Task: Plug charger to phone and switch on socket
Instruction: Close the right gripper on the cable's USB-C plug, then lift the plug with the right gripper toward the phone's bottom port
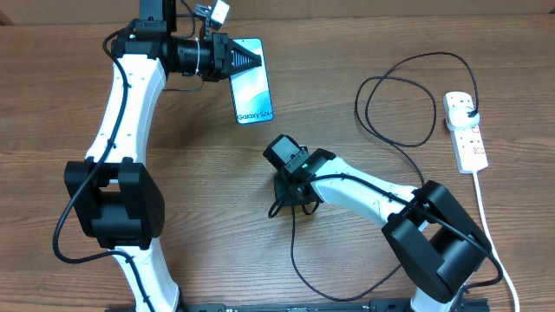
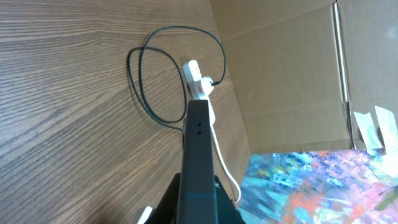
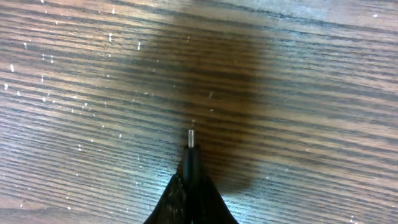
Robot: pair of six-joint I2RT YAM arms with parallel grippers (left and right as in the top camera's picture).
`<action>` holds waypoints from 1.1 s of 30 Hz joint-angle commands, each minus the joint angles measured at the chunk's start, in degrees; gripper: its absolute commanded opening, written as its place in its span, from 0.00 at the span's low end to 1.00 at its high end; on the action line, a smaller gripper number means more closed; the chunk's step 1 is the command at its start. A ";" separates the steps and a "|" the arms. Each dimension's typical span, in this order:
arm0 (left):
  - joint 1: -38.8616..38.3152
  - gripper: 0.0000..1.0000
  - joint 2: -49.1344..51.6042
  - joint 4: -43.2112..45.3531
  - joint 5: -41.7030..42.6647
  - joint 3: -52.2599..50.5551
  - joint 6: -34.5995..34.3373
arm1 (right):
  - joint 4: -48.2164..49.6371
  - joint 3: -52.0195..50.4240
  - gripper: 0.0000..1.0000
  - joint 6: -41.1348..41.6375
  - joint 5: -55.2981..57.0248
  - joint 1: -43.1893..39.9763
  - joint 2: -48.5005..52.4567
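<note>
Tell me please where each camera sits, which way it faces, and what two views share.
Overhead: above the table, looking straight down; left gripper, right gripper, phone, cable and power strip show.
Left wrist: behind the left gripper, looking along the phone's edge toward the power strip and cardboard; its fingers show.
Right wrist: on the right gripper, facing the table closely; its fingers pinch the cable's tip.
Shared: overhead and left wrist both show looped cable and power strip.

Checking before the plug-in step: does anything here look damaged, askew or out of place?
Nothing stands out. The left tool grips the phone, the right tool holds the charger by its tip, and its plug sits in the socket. The rest of the charger lies in loose loops, no knot visible.
</note>
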 commanded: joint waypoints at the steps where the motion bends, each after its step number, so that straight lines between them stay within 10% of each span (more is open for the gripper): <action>1: -0.04 0.04 -1.62 0.33 1.60 0.17 -2.32 | -0.02 1.18 0.04 0.22 -5.49 -0.07 1.27; 20: 0.70 0.04 -1.62 12.50 6.08 0.17 -12.41 | 2.95 7.39 0.04 -1.07 -42.14 -14.95 -0.85; 28: 0.70 0.04 -1.62 16.20 6.05 0.17 -18.01 | 26.01 7.37 0.04 -0.22 -78.93 -24.90 -0.85; 33: 0.70 0.04 -1.62 25.33 6.05 0.17 -27.50 | 36.41 7.37 0.04 6.80 -80.94 -26.40 -0.85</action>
